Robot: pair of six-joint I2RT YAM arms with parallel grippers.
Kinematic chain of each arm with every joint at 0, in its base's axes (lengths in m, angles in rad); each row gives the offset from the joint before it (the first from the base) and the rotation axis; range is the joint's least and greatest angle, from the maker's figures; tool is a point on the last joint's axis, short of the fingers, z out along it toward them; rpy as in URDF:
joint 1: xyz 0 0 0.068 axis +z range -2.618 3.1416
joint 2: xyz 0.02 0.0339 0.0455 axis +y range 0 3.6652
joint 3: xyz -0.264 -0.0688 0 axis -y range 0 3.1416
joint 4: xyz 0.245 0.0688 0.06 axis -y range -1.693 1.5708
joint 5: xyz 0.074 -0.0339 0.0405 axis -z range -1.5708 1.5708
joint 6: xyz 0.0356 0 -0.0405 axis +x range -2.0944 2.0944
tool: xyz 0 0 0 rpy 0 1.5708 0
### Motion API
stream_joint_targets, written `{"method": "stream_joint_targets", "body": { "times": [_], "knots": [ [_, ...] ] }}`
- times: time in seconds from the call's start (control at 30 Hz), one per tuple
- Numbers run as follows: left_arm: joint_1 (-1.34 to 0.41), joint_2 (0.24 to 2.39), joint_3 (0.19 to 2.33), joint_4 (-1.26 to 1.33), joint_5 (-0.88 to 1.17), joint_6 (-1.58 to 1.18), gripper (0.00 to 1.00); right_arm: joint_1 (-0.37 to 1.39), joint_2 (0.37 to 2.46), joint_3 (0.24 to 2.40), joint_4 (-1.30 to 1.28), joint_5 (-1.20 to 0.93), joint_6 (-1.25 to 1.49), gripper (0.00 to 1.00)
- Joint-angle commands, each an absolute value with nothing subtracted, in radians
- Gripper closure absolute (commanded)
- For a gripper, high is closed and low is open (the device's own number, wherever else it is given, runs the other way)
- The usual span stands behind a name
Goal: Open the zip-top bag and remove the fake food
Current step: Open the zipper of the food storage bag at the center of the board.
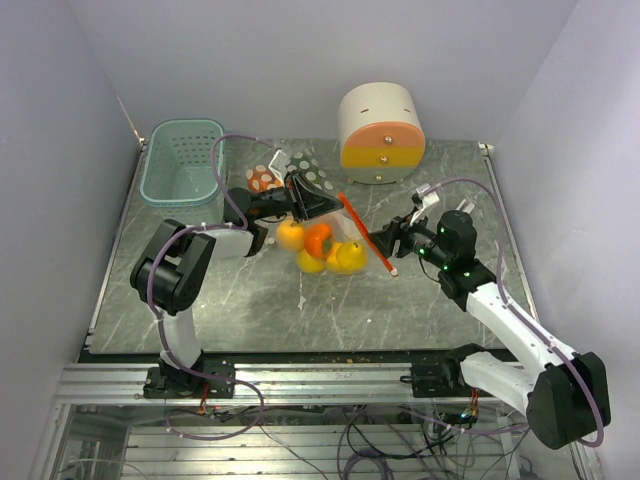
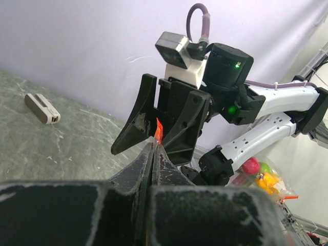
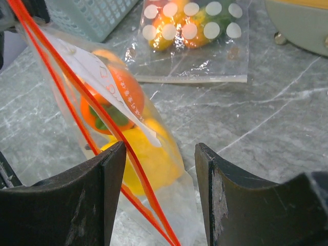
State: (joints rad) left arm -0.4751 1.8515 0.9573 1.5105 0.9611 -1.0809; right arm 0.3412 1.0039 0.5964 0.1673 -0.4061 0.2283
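Your left gripper (image 2: 153, 154) has its fingers (image 2: 138, 174) pressed together on a thin edge of the bag (image 3: 66, 56), with a sliver of the orange zip (image 1: 360, 222) poking out above the tips. Your right gripper (image 3: 160, 148) is about half open, and the zip line runs between its fingers (image 3: 110, 195) close to one of them, gripped by neither.

The main risk is the right-hand bite. If you close where the jaws stand, you may pinch both lips of the zip together, and pulling would then only stretch the bag. The film is thin, slick and clear, so a shallow bite could slide off. The left hold looks to be a narrow strip, and a hard tug from the right could strip it out. The food (image 3: 148, 161) hangs low inside the raised bag. If the seal gives way suddenly, its weight could swing the bag or spill the pieces across the table (image 1: 250, 310).

The fingers are hard black plastic, scuffed grey on their faces. The zip is a stiff, straight double ridge. The food is rounded, glossy plastic, yellow and orange, one piece with a green top, and it would likely roll if freed. The table is smooth, dark, marbled stone.

Further out lies a flat dotted bag (image 3: 189, 36) of more pieces, then a teal lattice basket (image 3: 87, 15) and a round cream-and-orange container (image 1: 380, 130).
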Motion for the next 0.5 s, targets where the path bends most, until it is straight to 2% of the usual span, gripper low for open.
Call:
{"method": "stream_joint_targets", "body": {
  "times": [0.0, 0.2, 0.47],
  "knots": [
    [-0.482, 1.802, 0.945, 1.723, 0.976, -1.071, 0.93, 0.336, 1.024, 0.589, 0.201, -0.401, 0.225, 0.44],
    [-0.482, 1.794, 0.935, 1.723, 0.977, -1.069, 0.93, 0.336, 1.039, 0.592, 0.213, -0.420, 0.237, 0.44],
    [-0.482, 1.820, 0.937, 1.723, 0.959, -1.066, 0.93, 0.337, 0.990, 0.535, 0.308, -0.570, 0.331, 0.44]
  ]
}}
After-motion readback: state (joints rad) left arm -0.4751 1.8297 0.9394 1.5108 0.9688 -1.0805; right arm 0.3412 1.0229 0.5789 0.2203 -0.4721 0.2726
